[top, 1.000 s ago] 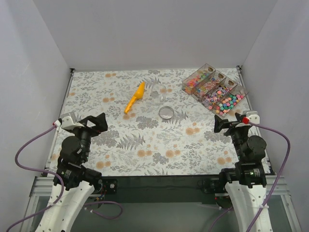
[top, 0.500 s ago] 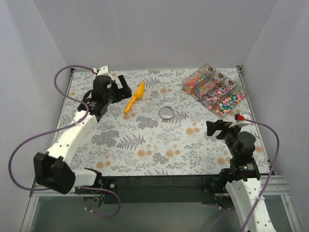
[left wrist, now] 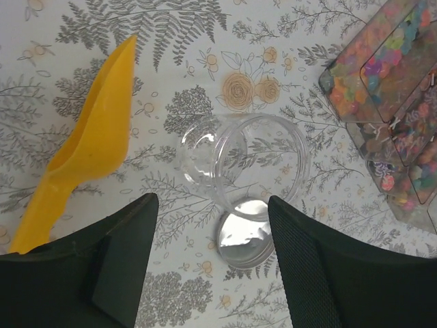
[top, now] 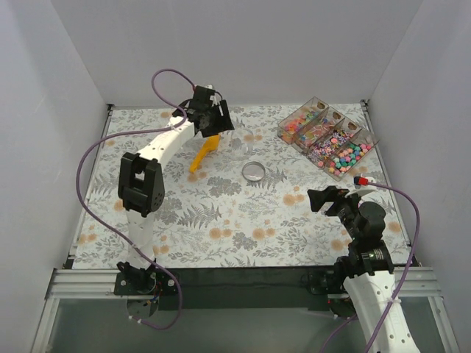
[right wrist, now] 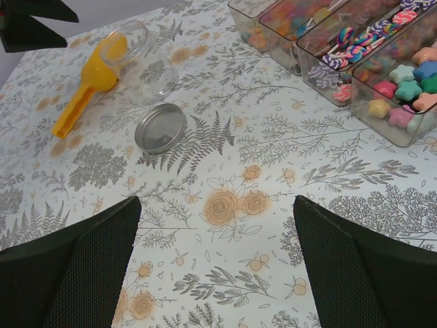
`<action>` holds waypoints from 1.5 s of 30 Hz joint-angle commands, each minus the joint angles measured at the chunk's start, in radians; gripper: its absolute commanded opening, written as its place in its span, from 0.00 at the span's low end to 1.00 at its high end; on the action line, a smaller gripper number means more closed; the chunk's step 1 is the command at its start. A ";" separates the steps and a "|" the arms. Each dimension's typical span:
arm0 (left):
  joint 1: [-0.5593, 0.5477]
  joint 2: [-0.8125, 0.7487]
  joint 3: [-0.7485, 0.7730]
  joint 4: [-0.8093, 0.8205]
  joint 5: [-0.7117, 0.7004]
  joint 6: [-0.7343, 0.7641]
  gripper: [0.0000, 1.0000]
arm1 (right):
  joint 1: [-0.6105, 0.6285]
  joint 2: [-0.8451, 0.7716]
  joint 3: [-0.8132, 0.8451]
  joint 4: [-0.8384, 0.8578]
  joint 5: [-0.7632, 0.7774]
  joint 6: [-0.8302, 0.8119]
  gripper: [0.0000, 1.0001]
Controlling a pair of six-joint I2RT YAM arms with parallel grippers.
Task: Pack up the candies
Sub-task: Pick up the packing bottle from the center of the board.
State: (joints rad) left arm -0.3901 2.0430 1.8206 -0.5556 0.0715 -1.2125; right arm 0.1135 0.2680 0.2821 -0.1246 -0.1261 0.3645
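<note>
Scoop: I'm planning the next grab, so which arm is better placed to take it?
Left. The left pincer hangs open close to the scoop; the right pincer is far from it.

Table [top: 221, 213] bears scoop [top: 200, 158], lid [top: 253, 171], tray [top: 318, 100], upright jar [top: 239, 142].

Reaches the left arm from the near left out to the far middle, elbow out to the left, wrist bent downward; holds the left hand [top: 218, 121] pointing down, about two-thirds open. Folds the right arm low at the near right, right hand [top: 318, 200] aimed leftward and far, spread wide
</note>
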 commanded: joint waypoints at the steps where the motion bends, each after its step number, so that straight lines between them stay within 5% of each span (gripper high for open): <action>1: -0.042 0.041 0.126 -0.082 -0.004 0.014 0.63 | 0.006 -0.001 -0.004 0.033 -0.024 0.005 0.98; 12: -0.105 0.250 0.325 -0.222 -0.217 0.071 0.42 | 0.006 0.011 -0.004 0.028 -0.046 0.004 0.98; 18: -0.108 0.258 0.339 -0.210 -0.217 0.079 0.35 | 0.005 0.017 -0.001 0.019 -0.055 0.004 0.98; 23: -0.108 0.247 0.358 -0.227 -0.203 0.090 0.08 | 0.006 0.017 0.000 0.013 -0.053 0.004 0.98; 29: -0.108 0.145 0.318 -0.282 -0.242 0.129 0.00 | 0.006 0.013 0.011 0.003 -0.052 -0.007 0.98; 37: -0.147 -0.191 -0.019 -0.372 -0.272 0.192 0.00 | 0.006 0.002 0.006 0.000 -0.063 -0.007 0.98; 45: -0.334 -0.527 -0.493 -0.379 -0.383 0.062 0.00 | 0.006 -0.006 -0.014 0.002 -0.061 0.008 0.98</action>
State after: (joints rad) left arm -0.6666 1.6016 1.4372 -0.9073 -0.2535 -1.0821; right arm 0.1135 0.2707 0.2783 -0.1318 -0.1722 0.3645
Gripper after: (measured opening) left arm 0.057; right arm 0.984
